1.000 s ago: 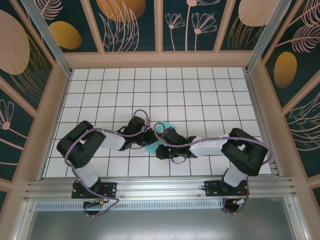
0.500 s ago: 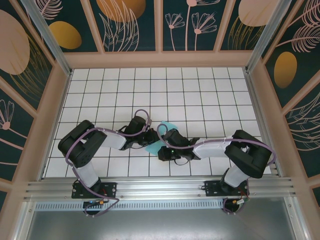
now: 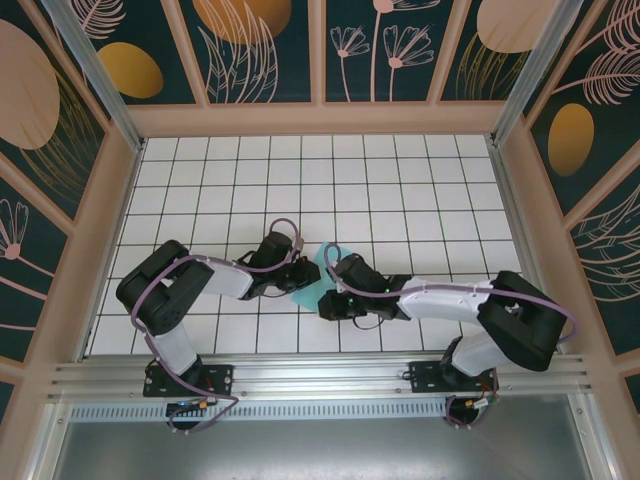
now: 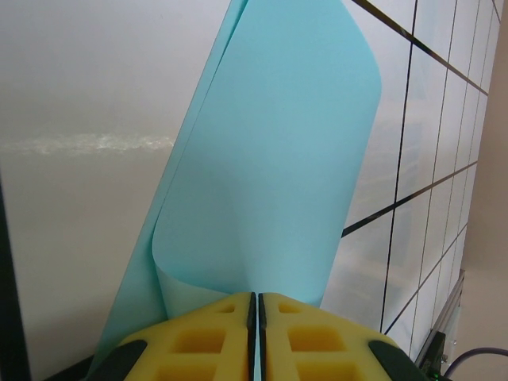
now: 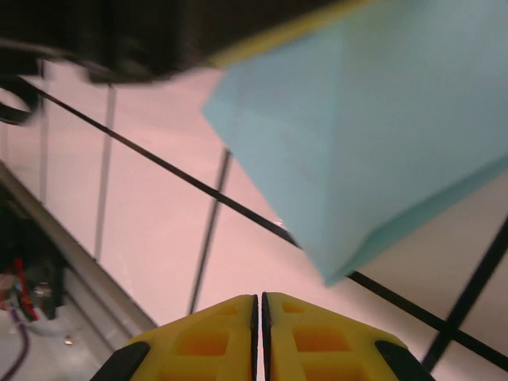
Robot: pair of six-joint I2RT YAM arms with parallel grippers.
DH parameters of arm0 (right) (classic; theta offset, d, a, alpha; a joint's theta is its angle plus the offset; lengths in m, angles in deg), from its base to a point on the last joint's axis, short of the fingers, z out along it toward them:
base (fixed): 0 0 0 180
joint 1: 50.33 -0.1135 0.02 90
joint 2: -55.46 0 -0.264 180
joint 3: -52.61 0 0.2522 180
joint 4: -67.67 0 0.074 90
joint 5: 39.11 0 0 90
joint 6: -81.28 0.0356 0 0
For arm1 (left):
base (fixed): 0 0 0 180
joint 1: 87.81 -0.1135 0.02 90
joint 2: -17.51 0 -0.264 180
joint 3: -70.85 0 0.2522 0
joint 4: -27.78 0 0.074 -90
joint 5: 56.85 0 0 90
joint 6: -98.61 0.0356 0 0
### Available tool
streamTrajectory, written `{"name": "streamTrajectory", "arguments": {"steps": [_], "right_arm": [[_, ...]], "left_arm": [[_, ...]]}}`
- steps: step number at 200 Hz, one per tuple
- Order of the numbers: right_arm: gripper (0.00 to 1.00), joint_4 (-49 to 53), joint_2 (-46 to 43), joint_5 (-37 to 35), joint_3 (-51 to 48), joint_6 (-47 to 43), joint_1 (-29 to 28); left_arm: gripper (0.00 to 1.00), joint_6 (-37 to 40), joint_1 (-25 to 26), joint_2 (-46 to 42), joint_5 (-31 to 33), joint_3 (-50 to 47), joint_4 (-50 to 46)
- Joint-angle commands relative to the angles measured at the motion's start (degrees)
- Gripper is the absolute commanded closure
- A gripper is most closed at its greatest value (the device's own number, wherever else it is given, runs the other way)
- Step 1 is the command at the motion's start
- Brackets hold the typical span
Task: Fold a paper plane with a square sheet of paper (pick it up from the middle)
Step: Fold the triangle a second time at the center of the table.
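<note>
The square sheet of paper (image 3: 322,270) is turquoise-blue and sits folded between the two wrists at mid-table. In the left wrist view the paper (image 4: 270,159) curls up from the tiled floor, and its near edge runs in between the yellow fingers. My left gripper (image 4: 256,295) is shut on it; from above that gripper (image 3: 303,276) lies at the paper's left side. My right gripper (image 5: 258,298) is slightly open with nothing in it, low over the tiles. A creased corner of the paper (image 5: 373,135) hangs above and ahead of it, clear of the jaws. From above the right gripper (image 3: 327,302) is just near of the paper.
The white tiled floor (image 3: 400,190) stretches open behind and to both sides. An aluminium rail (image 3: 320,375) runs along the near edge, and the rail (image 5: 71,262) lies close to the right gripper's left. Patterned walls enclose the table. The left arm's dark body (image 5: 143,32) sits above the paper.
The right arm has stretched out, its elbow swinging right, and its wrist has edged right. Less of the paper shows from above. The left arm has barely moved.
</note>
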Motion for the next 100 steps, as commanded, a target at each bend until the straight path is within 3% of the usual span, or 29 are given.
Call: {"name": "streamTrajectory", "arguments": {"steps": [1,47,100], "right_arm": [[0.86,-2.8,0.4,-1.0,2.7,1.9,0.5],[0.88,-5.9,9.6,-3.0,3.4,3.4,1.3],[0.88,-6.5,11.0,-0.5,-5.0,4.7,1.3]], "left_arm": [[0.87,0.8,0.1,2.0,4.0,-0.5,-5.7],[0.87,0.9,0.1,2.1,3.7,-0.1,-5.7],[0.84,1.0,0.0,1.3,4.3,0.5,-5.8]]}}
